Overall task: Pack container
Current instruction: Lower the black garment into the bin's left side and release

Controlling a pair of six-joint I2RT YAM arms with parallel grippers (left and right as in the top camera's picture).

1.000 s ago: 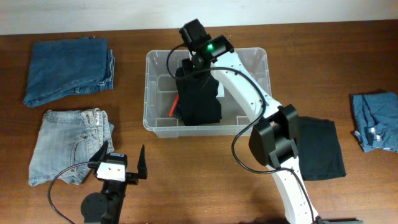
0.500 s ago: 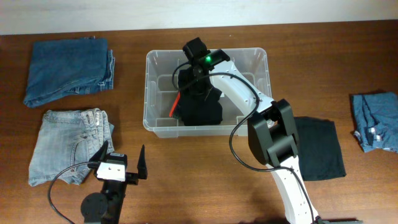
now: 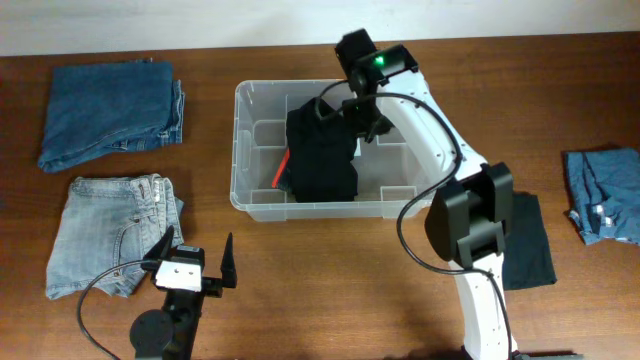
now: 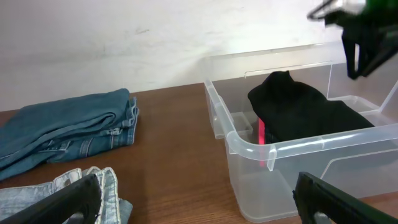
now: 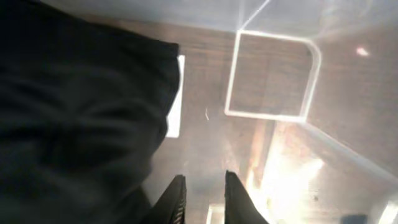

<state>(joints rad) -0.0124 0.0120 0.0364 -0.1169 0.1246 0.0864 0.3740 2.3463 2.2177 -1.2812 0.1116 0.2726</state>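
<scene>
Overhead view first: the container (image 3: 241,150) sits mid-tabletop (image 3: 330,290), toward the far edge, with a black garment (image 3: 320,150) bundled in its left half. A red strip (image 3: 283,170) shows at the garment's left edge. The right arm (image 3: 432,120) arches over the far rim and dips inside, right of the garment.

From the right wrist, the right tool (image 5: 203,179) hangs well above the clear base. Its two fingers (image 5: 176,198) are drawn close with only a slim gap between them, and nothing is in that gap. The black cloth fills the left of this view, apart from the fingers, and a white patch (image 5: 175,99) on the base peeks out at its edge.

Down at the near edge, the left tool (image 3: 197,252) is spread wide and gripping nothing, facing the container's near left corner.

Around it: folded dark jeans (image 3: 110,110) far left, light denim shorts (image 3: 115,235) nearer, a black cloth (image 3: 528,240) beside the right arm's base, and a blue garment (image 3: 605,195) at the right edge.
</scene>
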